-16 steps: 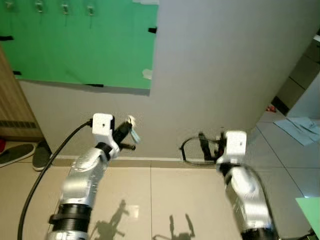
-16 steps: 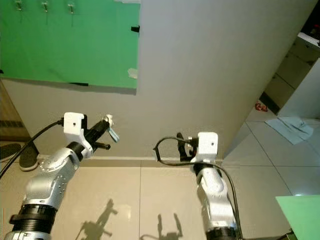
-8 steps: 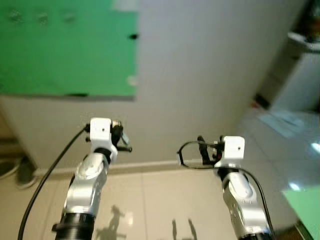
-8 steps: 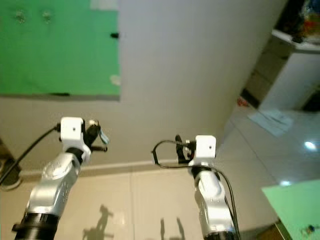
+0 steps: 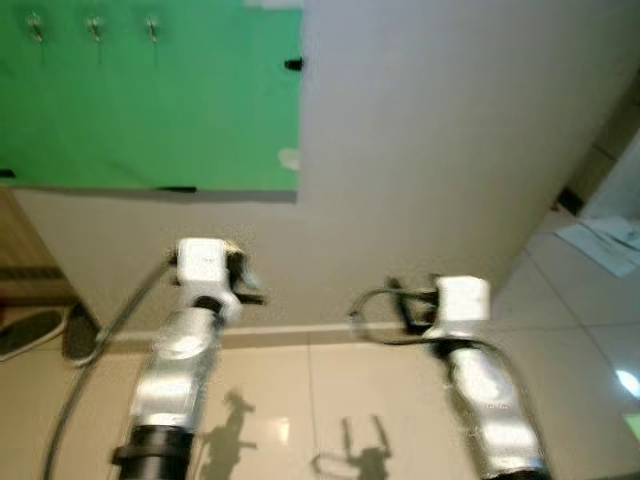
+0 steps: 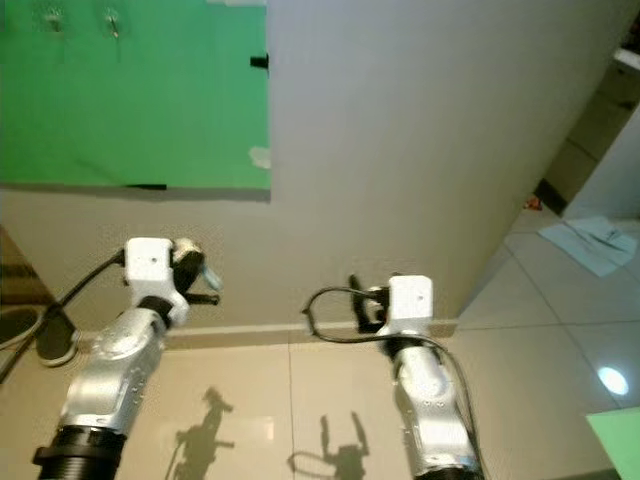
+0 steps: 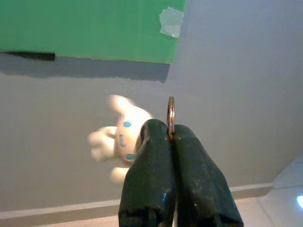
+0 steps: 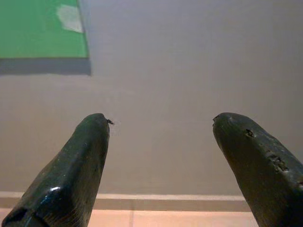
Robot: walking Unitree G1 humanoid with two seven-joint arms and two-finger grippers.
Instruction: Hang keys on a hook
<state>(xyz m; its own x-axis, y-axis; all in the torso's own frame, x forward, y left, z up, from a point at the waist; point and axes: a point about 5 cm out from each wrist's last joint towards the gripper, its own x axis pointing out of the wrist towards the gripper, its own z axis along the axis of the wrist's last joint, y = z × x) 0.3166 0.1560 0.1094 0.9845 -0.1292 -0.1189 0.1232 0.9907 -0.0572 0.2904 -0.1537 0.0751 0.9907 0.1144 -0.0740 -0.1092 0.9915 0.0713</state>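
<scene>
The left gripper (image 7: pixel 170 135) is clenched on the key ring (image 7: pixel 170 116), with one white plush charm (image 7: pixel 120 139) dangling beside its fingers. It is held up well below the green board (image 5: pixel 150 100), facing the grey wall (image 6: pixel 420 130). The right gripper (image 8: pixel 161 127) stands spread wide with nothing between its fingers, off to the board's right and lower. Four hooks (image 5: pixel 95 28) sit in a row along the board's top.

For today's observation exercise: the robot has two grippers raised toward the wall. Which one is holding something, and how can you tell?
The left gripper, shut on a key ring with a white plush charm hanging beside it. The right gripper is spread open, holding nothing.
</scene>
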